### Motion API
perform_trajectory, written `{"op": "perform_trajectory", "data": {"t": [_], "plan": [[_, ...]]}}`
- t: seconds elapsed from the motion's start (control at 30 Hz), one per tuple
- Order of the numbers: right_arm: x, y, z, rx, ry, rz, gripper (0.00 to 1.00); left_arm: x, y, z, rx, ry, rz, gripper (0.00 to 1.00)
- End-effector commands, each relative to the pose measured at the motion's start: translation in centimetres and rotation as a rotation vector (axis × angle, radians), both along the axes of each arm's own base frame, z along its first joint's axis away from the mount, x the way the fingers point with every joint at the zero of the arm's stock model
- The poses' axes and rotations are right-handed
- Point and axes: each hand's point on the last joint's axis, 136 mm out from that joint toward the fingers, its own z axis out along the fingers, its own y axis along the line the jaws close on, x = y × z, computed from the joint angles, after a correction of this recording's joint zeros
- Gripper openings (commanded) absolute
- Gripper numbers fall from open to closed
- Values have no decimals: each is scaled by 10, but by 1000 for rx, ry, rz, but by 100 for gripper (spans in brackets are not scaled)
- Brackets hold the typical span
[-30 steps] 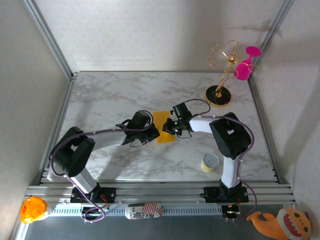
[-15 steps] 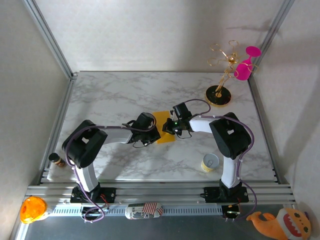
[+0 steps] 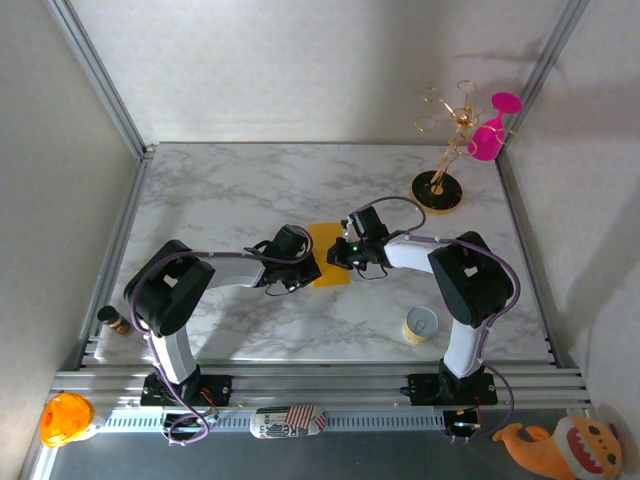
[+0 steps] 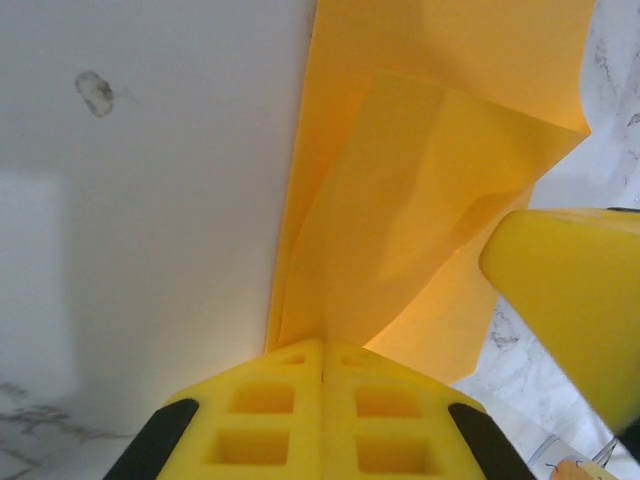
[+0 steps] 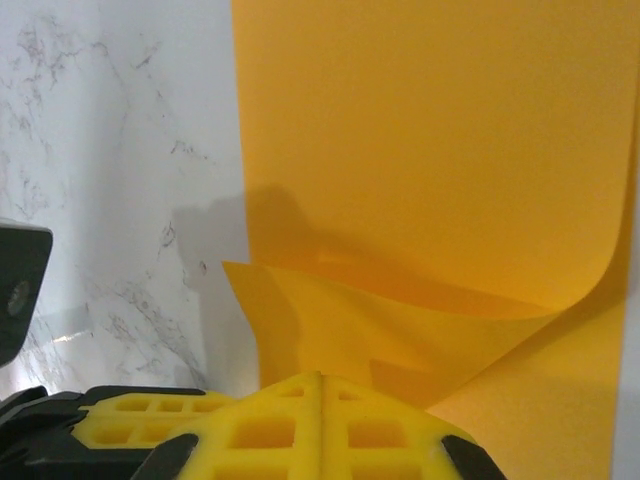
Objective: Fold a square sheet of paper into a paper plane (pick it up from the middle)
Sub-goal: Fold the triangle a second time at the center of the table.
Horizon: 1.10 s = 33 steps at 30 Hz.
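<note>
So the square sheet of paper (image 3: pixel 328 252) sits roughly mid-table on the marble table (image 3: pixel 230 190), right between the two wrists, and it's not lying fully flat. The left gripper (image 4: pixel 322 372) has its jaws pressed tight together on the paper's near edge. It's pinching a layer that lifts off the table and folds loosely over the flat part.

The right gripper (image 5: pixel 320 395) does the same from the opposite side, jaws squeezed together on a raised flap. The rest of the sheet lies flat beyond it and curls up along the right side of that wrist view. In the left wrist view one of the right gripper's yellow fingers (image 4: pixel 570 300) pokes in at the right, just beside the paper.

Other stuff around:
- a gold wire stand (image 3: pixel 437 190) with a pink goblet (image 3: pixel 485 145) at the far right corner
- a small can (image 3: pixel 420 325) near the right arm's base
- a little brown bottle (image 3: pixel 113 320) at the table's left edge
</note>
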Motion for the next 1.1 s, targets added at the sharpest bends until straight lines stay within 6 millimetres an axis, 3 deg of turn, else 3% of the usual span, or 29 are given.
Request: {"op": "perform_trajectory", "data": {"t": [0.0,0.4,0.47,0.6,0.67,0.9,1.07], "plan": [[-13,8,-8,-9,35,39,0,-22,21,-30,115,78,-6,0],[-18,7,-32,-50,104,56,0,-24,24,-28,125,78,-4,0],[-19,5,-35,-65,114,49,0,-19,19,-18,96,45,-14,0],[-23,2,-38,-68,131,35,0,-2,-7,28,-76,-85,-31,1],[-24,0,-38,-71,133,28,0,-1,-12,35,-103,-98,-41,4],[-24,0,-40,-71,149,9,0,-19,-8,-1,-44,1,-50,1],[-25,0,-38,-57,153,0,0,-26,7,-20,31,40,-17,0]]}}
